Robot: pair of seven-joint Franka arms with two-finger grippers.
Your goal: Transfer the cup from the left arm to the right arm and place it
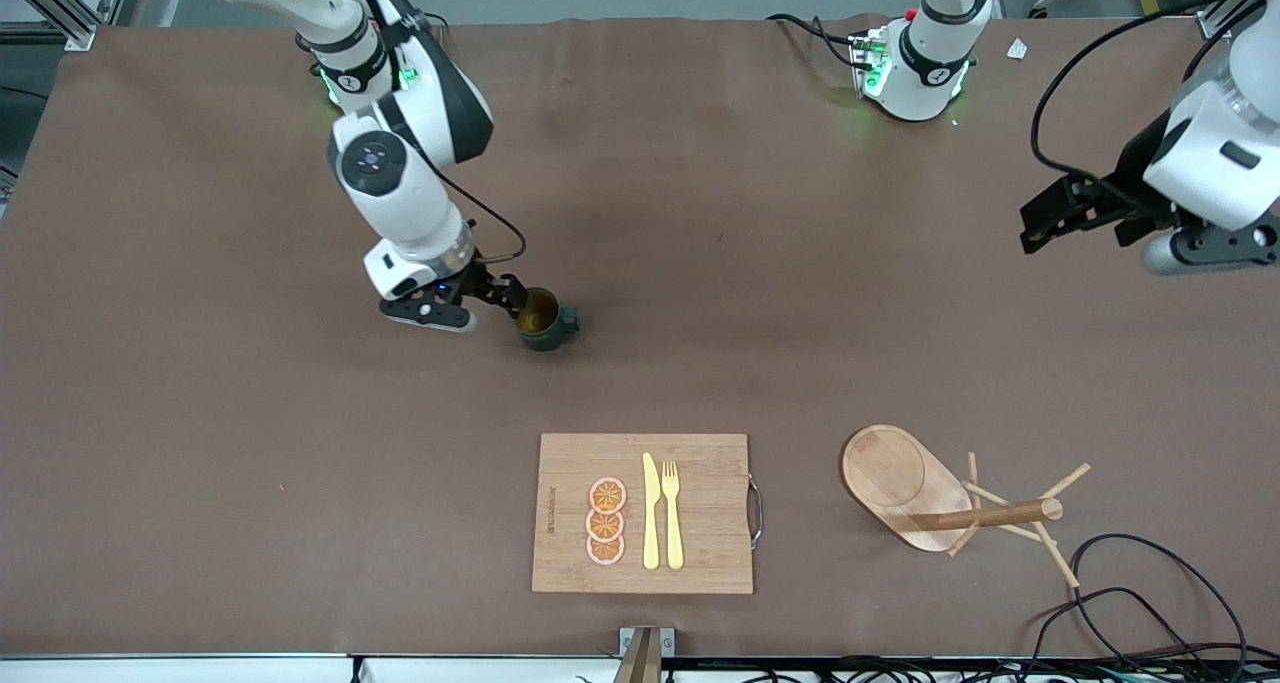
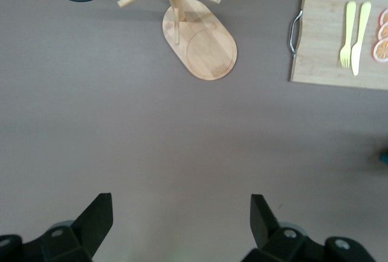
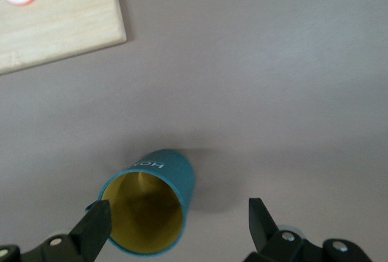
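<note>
The dark teal cup (image 1: 545, 320) stands upright on the brown table near the middle, its yellowish-olive inside showing and its handle pointing toward the left arm's end. My right gripper (image 1: 508, 297) is raised near it with its fingers spread open. In the right wrist view the cup (image 3: 148, 210) sits by one fingertip (image 3: 94, 222), which overlaps its rim, and the gripper (image 3: 179, 222) holds nothing. My left gripper (image 1: 1040, 223) moves open and empty, raised over the left arm's end of the table. In the left wrist view it (image 2: 180, 216) shows only bare table between its fingers.
A wooden cutting board (image 1: 710, 523) with orange slices, a yellow knife and a yellow fork lies nearer the front camera than the cup. A wooden mug tree (image 1: 950, 498) stands beside it toward the left arm's end. Black cables (image 1: 1150, 603) lie at the front corner.
</note>
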